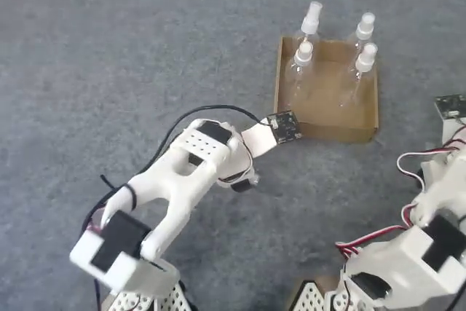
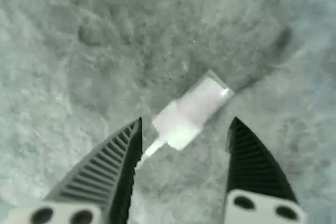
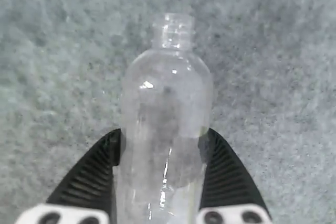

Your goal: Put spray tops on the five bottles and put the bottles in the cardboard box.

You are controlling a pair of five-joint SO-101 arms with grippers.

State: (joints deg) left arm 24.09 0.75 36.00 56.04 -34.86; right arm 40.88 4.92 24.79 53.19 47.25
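— High view first: where do the bottles stand?

— The four bottles (image 1: 301,67) stand upright inside the cardboard box (image 1: 364,133), two by two, each with a white sprayer on its neck; the box sits on the grey worktop (image 1: 109,71) towards the far side.

— And the arms?

— The left arm (image 1: 196,162) stretches across the middle of the worktop, its wrist just beside the near left corner of the box; the right arm (image 1: 426,249) stays folded at the near right edge.

— What does the left wrist view show?

— The left pincer (image 2: 186,122) is spread wide, gripping nothing; a loose spray top (image 2: 191,109) lies on its side on the worktop between the two fingers, its thin tube pointing towards one finger; whether that tube touches the finger I cannot tell.

— The right wrist view?

— The right pincer (image 3: 163,132) is clamped on the fifth bottle (image 3: 165,98), one finger pressed to each side of its clear body; the threaded neck is bare and points away from the wrist; grey worktop lies behind it, and whether the bottle rests there or hangs above I cannot tell.
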